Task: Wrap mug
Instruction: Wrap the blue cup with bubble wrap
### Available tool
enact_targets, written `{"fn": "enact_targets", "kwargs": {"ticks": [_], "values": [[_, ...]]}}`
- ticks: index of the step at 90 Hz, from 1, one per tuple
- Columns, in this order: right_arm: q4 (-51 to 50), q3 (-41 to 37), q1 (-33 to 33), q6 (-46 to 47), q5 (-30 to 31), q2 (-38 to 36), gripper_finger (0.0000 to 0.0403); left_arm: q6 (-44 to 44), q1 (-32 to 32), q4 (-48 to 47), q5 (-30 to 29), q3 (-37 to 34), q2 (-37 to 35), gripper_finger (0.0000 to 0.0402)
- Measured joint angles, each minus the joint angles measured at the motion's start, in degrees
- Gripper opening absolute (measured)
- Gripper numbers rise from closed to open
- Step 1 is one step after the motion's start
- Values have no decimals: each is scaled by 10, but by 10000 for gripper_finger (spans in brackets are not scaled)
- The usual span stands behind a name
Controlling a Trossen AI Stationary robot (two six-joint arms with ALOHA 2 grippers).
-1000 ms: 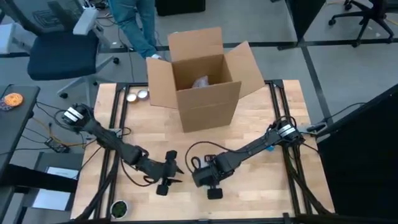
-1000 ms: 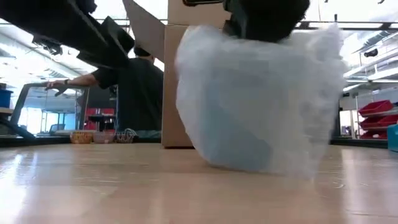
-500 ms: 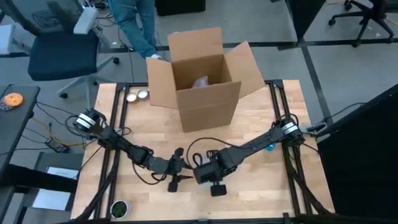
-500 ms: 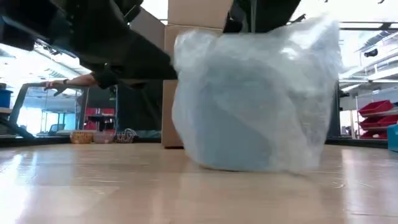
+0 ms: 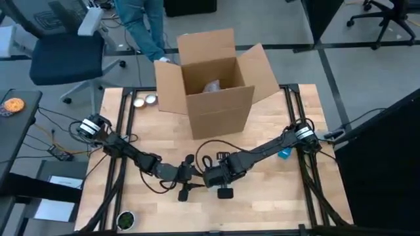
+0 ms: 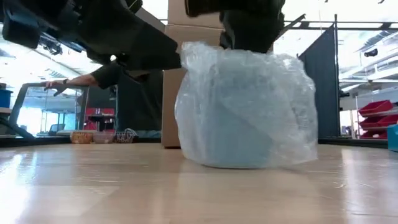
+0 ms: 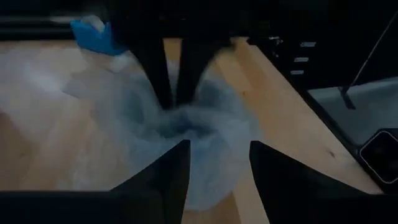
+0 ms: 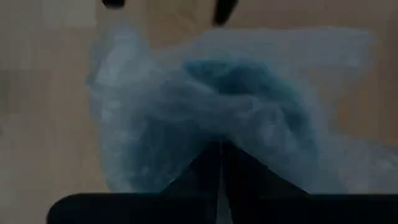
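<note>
The mug [image 6: 239, 124] is blue and sits on the table [image 6: 93, 186], covered in bubble wrap [image 6: 249, 106]. It is in front of the big cardboard box [image 5: 213, 85], near the table's front edge. The box is open at the top, and something wrapped lies inside it.

The right gripper [image 8: 221, 155] is over the mug. Its fingers are pressed together and pinch the wrap where it bunches up on top. The left gripper [image 7: 214, 168] is just beside the bundle, on the side away from the right arm. Its fingers are wide apart and hold nothing.

The wrap looks almost all the way round the mug, so I think this step is tucking in the loose ends. To do it well, the right fingers should keep a tight pinch so the wrap does not spring open. The left fingers should come in slowly and catch a loose flap, not the mug. The push should be soft, so the mug does not tip or slide. Bubble wrap is slippery and puffy, so it may pop back out.

I cannot read any words or labels on the mug, the wrap or the box.
</note>
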Motion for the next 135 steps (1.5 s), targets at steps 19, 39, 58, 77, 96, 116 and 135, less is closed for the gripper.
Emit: {"fn": "enact_targets", "kwargs": {"ticks": [19,39,58,77,96,116,135], "values": [[71,-49,-1,-12,-37,-4,0,0,1,-37,-15,0,-11,152],[72,-20,7,-30,-46,3,0,-2,14,-24,-40,0,4,152],[54,5,8,-27,-45,3,0,-2,16,18,-31,0,5,152],[50,25,7,-18,-27,3,0,-15,16,8,-63,0,5,152],[26,45,7,-13,-14,3,0,-15,16,13,-63,0,5,152],[30,12,7,2,3,1,0,16,10,52,-44,12,6,152],[62,-20,7,37,6,0,0,14,11,60,-44,33,53,152]]}}
